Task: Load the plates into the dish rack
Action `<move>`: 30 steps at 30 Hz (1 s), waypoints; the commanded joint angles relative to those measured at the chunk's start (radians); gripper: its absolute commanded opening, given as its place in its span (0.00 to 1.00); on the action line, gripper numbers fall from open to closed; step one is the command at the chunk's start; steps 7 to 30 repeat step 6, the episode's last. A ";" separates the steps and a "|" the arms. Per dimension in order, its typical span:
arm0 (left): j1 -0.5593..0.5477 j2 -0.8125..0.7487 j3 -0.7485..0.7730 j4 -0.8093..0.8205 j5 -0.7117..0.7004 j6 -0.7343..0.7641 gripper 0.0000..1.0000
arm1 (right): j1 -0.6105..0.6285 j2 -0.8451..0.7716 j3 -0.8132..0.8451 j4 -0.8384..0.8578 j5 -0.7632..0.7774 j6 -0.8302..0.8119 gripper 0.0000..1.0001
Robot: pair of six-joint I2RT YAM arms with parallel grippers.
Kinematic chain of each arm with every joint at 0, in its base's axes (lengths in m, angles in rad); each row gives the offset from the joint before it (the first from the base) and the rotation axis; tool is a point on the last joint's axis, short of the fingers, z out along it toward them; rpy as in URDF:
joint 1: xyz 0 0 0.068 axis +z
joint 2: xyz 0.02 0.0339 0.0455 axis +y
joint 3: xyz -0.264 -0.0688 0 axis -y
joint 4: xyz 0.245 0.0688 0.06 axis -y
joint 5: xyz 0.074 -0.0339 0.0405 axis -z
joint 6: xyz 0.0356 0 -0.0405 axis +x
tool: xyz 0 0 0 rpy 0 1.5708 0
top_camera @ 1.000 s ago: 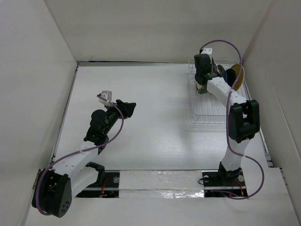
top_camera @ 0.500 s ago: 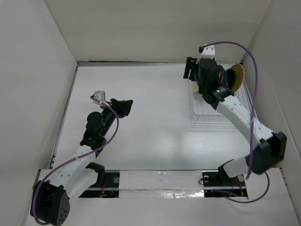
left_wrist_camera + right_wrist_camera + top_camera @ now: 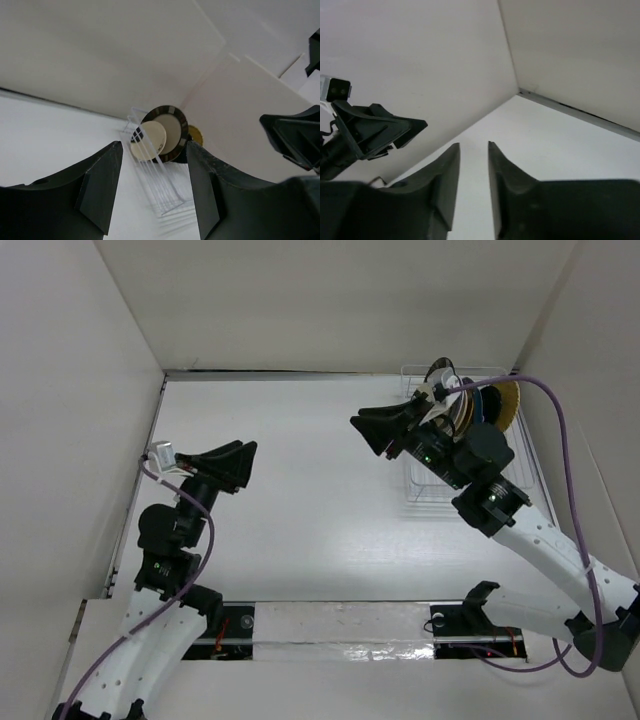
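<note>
At the far right corner of the surface [image 3: 300, 540], the dish rack [image 3: 428, 492] holds the plates [image 3: 500, 400] on edge; we see none lying loose, so loading looks done. The left gripper [image 3: 243, 465] hangs with jaws wide apart and empty; the right gripper [image 3: 366, 434] shows jaws narrowly parted, also empty. Our worry: the right arm [image 3: 520, 530] reaches across the rack, and a low swing could knock plates askew. That arm hides much of the rack, so we cannot count the plates or see how each sits.
</note>
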 commanded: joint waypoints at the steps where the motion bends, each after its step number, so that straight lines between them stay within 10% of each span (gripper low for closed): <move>1: -0.003 -0.069 0.088 -0.050 -0.026 0.012 0.51 | 0.012 -0.065 0.006 0.090 -0.014 0.002 0.40; 30: -0.003 -0.080 0.077 -0.053 -0.048 0.023 0.51 | 0.012 -0.046 -0.007 0.087 -0.006 0.008 0.46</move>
